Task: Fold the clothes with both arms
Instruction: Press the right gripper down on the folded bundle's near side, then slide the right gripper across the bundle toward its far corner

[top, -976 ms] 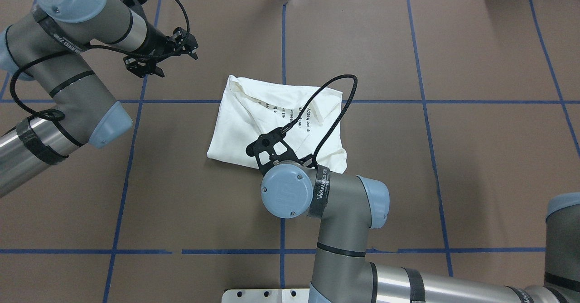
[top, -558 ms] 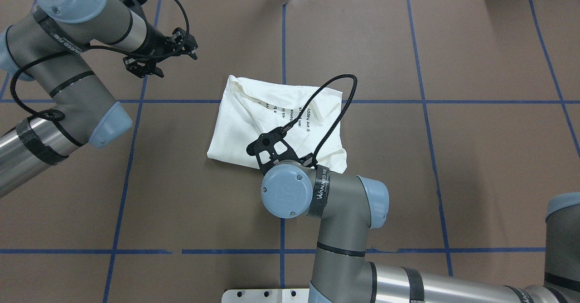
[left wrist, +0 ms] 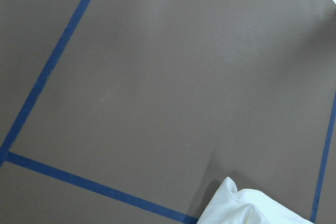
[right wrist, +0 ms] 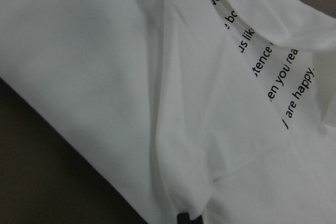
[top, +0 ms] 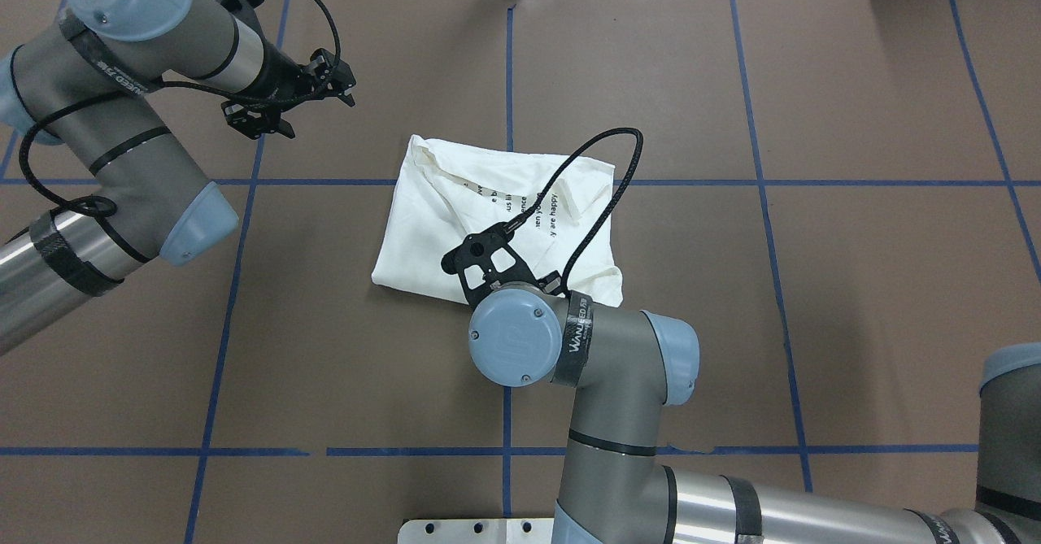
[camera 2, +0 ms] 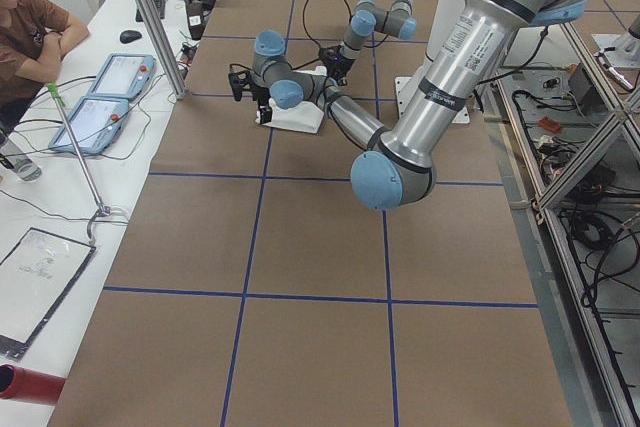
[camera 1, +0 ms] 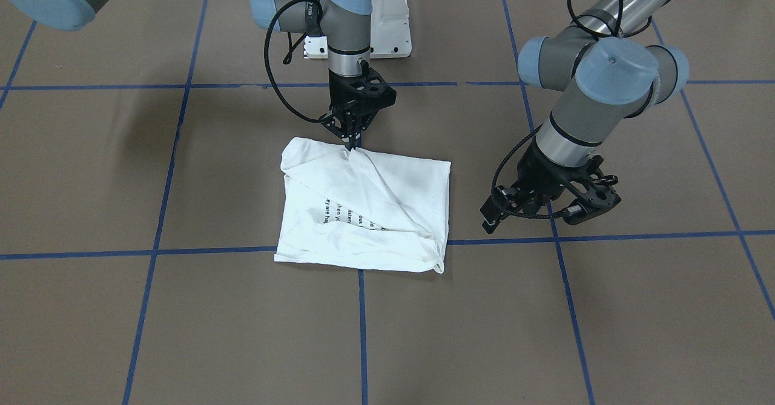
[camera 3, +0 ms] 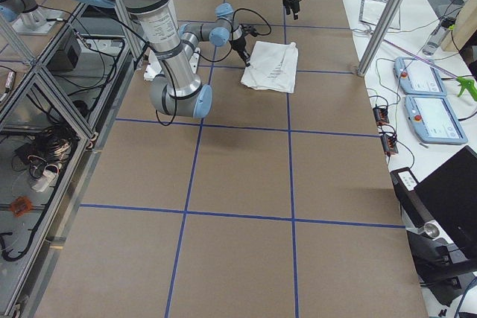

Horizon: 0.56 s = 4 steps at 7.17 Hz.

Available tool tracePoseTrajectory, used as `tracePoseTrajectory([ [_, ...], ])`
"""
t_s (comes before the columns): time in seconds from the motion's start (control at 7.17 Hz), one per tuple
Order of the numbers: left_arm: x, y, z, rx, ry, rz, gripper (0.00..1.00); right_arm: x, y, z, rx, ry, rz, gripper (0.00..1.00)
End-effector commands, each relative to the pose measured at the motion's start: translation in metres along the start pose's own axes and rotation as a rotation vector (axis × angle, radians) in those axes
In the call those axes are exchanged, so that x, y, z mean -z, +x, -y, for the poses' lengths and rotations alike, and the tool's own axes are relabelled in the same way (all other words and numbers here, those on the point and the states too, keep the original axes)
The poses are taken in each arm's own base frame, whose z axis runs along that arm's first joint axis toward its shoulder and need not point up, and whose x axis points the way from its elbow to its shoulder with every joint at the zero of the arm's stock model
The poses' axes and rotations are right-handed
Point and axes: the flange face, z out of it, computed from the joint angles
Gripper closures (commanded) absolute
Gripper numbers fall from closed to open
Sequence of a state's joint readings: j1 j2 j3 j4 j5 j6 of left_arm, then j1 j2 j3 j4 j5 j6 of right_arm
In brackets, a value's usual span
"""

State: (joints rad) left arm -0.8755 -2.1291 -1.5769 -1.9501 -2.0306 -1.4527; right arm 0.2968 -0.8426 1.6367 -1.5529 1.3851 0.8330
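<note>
overhead, a white long-sleeved shirt [top: 423,227] lies folded into a rough, slightly skewed rectangle at the middle of a brown table [top: 813,284]. it sits across the crossing of two blue tape lines [top: 764,182]. its folded flaps part along a diagonal, and rows of small black print [top: 529,202] show in the gap.

the right arm [top: 618,365] reaches in from the near right, with its wrist pointing straight down over the shirt's near edge, the one toward the robot. the right gripper [camera 1: 351,144] has its fingers pressed together on that edge, close to its middle. the cloth is pinched into a small ridge that rises to the fingertips. a black cable [top: 618,178] loops from this wrist over the right half of the shirt.

the left arm [top: 122,145] comes in from the far left. the left gripper [top: 320,115] hovers above bare table, well apart from the shirt and beyond its far left corner. its jaws are spread and hold nothing. that wrist's camera sees mostly table, tape and one white corner of the shirt.

bare brown table lies on every side of the shirt, widest to the right and to the left. a white base plate [top: 455,528] sits at the table's near edge.
</note>
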Motion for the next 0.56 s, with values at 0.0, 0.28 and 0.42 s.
tracePoseTrajectory([
  [0.0,0.002,0.005,-0.002,-0.001,-0.002,-0.008,0.01,0.007,0.046,0.037,-0.055,0.041,-0.034,1.0],
  [0.28,0.006,0.013,-0.003,-0.003,0.0,-0.018,0.01,0.001,0.104,0.073,-0.073,0.065,-0.106,1.0],
  [0.42,0.007,0.016,-0.004,-0.003,0.0,-0.021,0.01,-0.012,0.136,0.089,-0.087,0.046,-0.144,1.0],
])
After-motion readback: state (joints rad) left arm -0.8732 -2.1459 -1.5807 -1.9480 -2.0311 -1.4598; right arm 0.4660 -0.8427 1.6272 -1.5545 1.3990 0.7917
